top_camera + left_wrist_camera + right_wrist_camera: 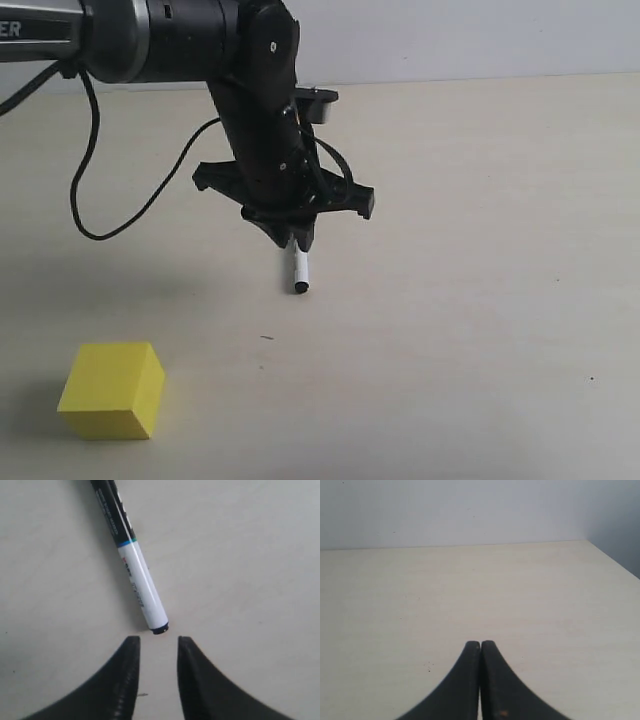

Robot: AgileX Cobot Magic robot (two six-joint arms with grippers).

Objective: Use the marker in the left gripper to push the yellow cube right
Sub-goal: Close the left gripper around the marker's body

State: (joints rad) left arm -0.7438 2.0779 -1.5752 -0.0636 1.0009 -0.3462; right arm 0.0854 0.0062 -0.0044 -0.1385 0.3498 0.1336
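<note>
Yellow cube [110, 390] well apart, marker [137, 575] seemingly loose beyond left claw [157, 642]

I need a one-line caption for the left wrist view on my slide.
Left claw open and empty, with the marker lying on the table just beyond its fingertips.
</note>
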